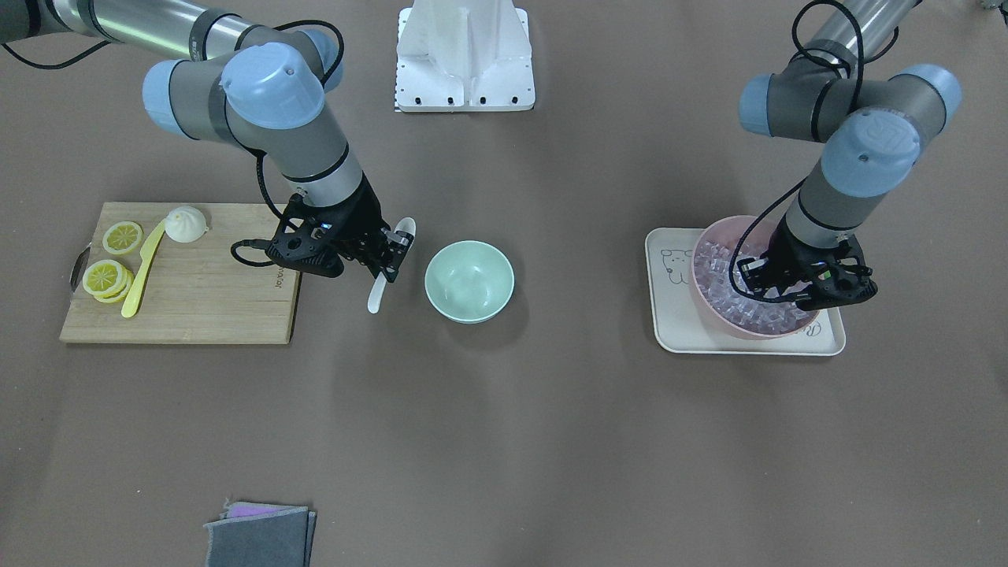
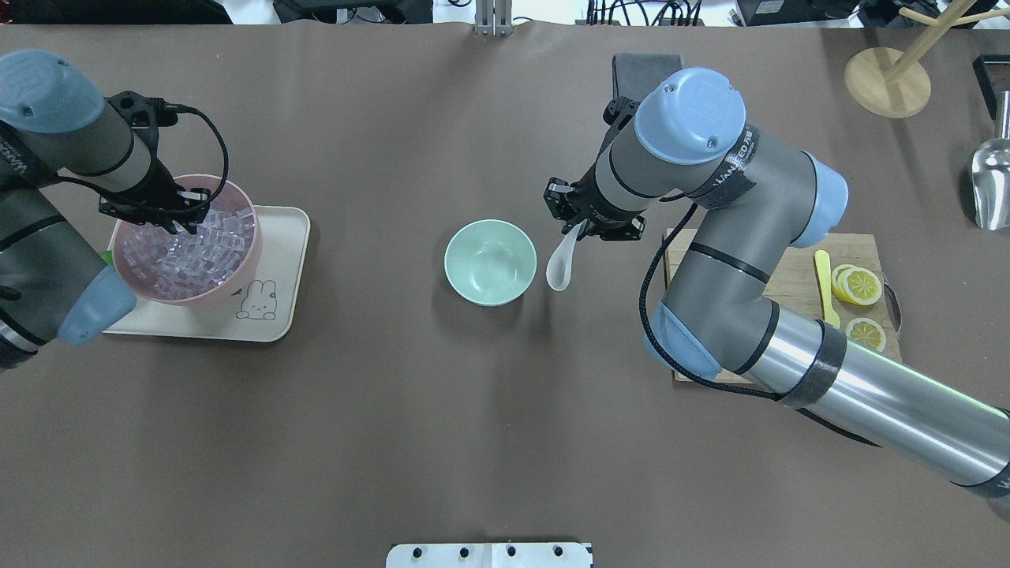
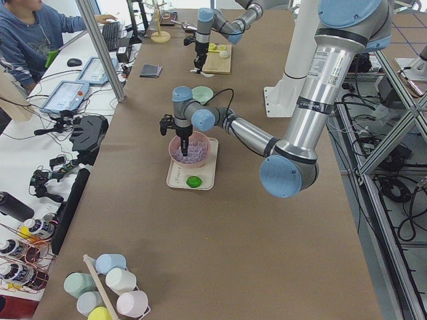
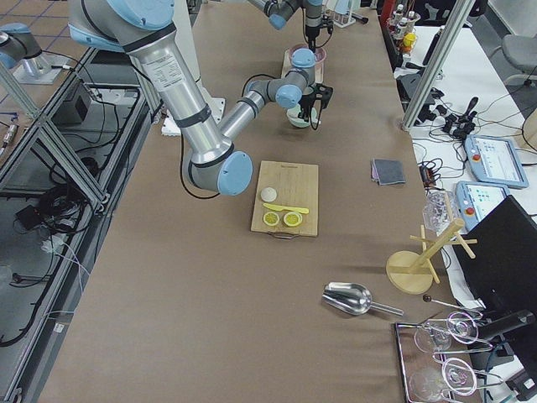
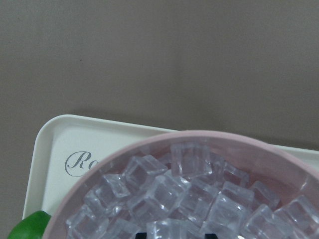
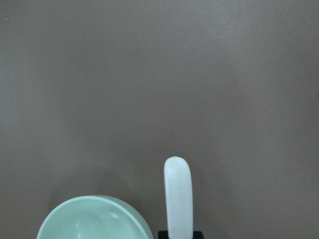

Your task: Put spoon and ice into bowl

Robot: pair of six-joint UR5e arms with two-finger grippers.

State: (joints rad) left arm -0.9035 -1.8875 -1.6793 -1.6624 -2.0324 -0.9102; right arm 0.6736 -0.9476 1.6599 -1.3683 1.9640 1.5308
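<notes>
My right gripper (image 1: 391, 260) is shut on the white spoon (image 1: 378, 293) and holds it by the handle, just beside the mint-green bowl (image 1: 469, 281). In the overhead view the spoon's scoop (image 2: 559, 270) hangs right of the bowl (image 2: 490, 262), outside its rim. The right wrist view shows the handle end (image 6: 178, 194) and the bowl's edge (image 6: 94, 219). My left gripper (image 2: 188, 225) reaches down into the pink bowl (image 2: 246, 251) full of ice. In the left wrist view its fingertips (image 5: 142, 234) closely flank one ice cube (image 5: 172, 230).
The pink bowl stands on a cream tray (image 2: 288, 237) with a green piece (image 5: 31, 227) on it. A wooden cutting board (image 1: 205, 307) holds a yellow knife (image 1: 142, 272), lemon slices (image 1: 106, 277) and a bun (image 1: 186, 224). A grey cloth (image 1: 260, 535) lies at the far edge.
</notes>
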